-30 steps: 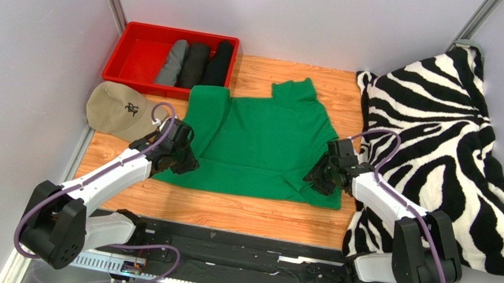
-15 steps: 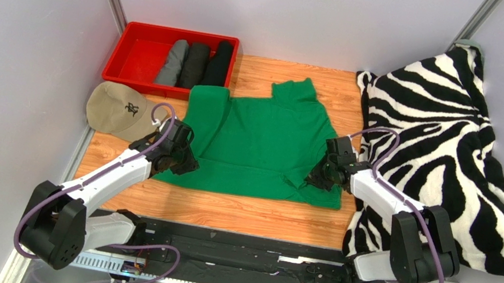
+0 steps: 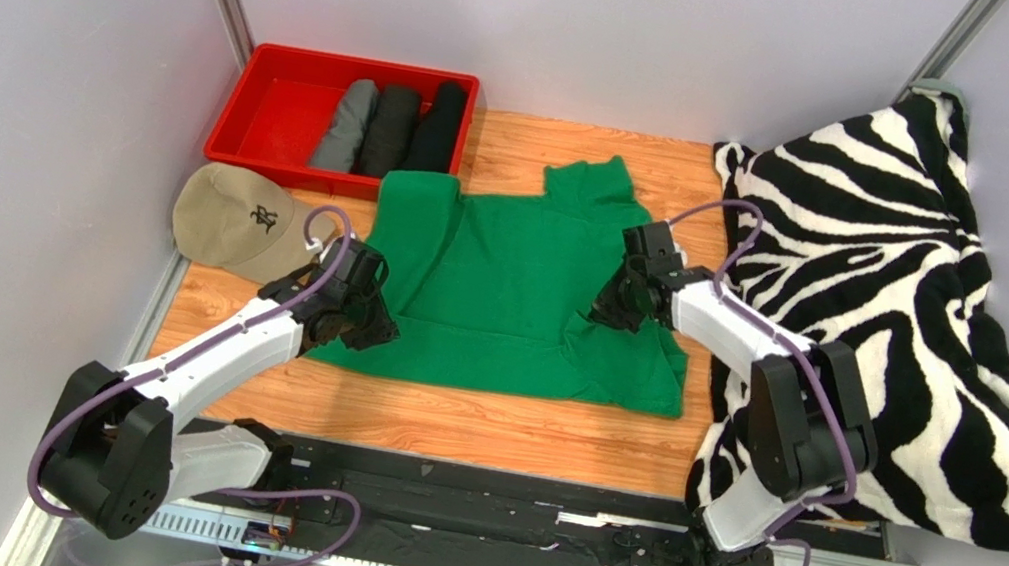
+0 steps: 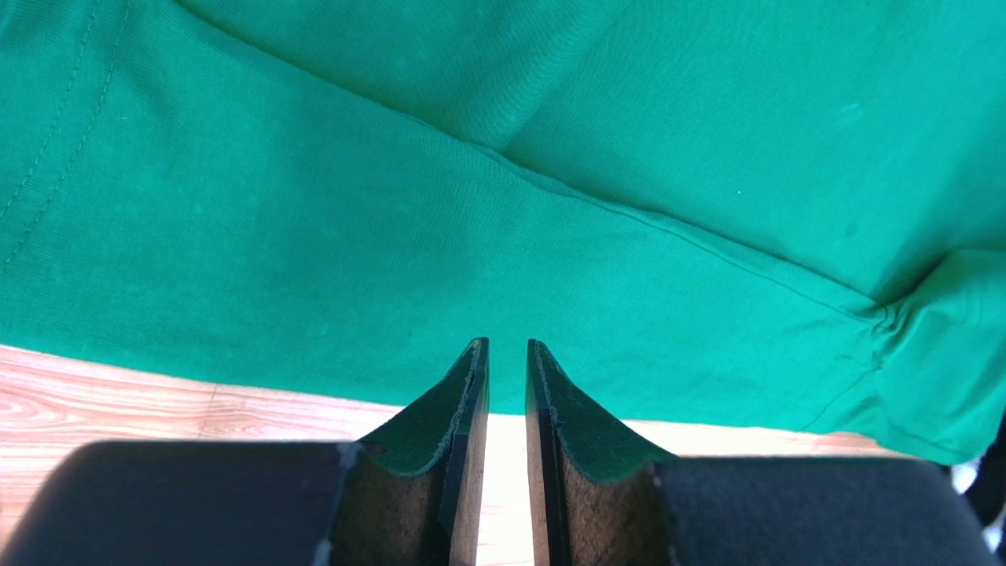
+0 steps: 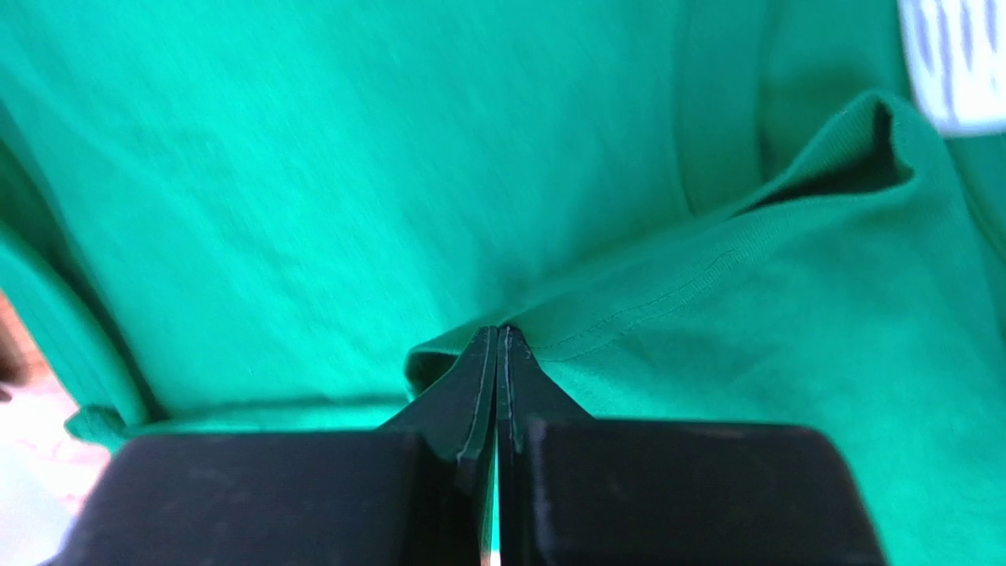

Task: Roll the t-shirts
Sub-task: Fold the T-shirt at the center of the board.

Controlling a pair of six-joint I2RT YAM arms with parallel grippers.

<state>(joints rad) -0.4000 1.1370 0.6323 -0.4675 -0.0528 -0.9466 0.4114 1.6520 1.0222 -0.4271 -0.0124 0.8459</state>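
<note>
A bright green short-sleeved t-shirt (image 3: 508, 299) is lying spread across the middle of the wooden table (image 3: 502, 435), its near hem running parallel to the table's front edge. The right fingers (image 5: 461, 401) are pressing fully together and pinching a raised fold of the green cloth. The fold is peaking at their tips, on the right part of the shirt. In the right wrist view a small white label (image 5: 951, 65) is showing at the upper right corner, beside an opening in the cloth.

The left fingers (image 4: 455, 425) are standing a narrow slit apart at the shirt's near left hem, with bare wood showing between them. Their tips are reaching the edge of the cloth, and nothing can be seen caught in the slit.

A red plastic tray (image 3: 348, 63) is sitting at the far left corner, just beyond the shirt. It is holding a grey rolled t-shirt (image 3: 346, 125) and two black rolled t-shirts (image 3: 392, 129), lying side by side. A beige cap (image 3: 236, 221) is resting left of the green shirt, in front of the tray. A zebra-striped blanket (image 3: 906, 286) is lying heaped along the table's right side, close to the shirt's right edge.
</note>
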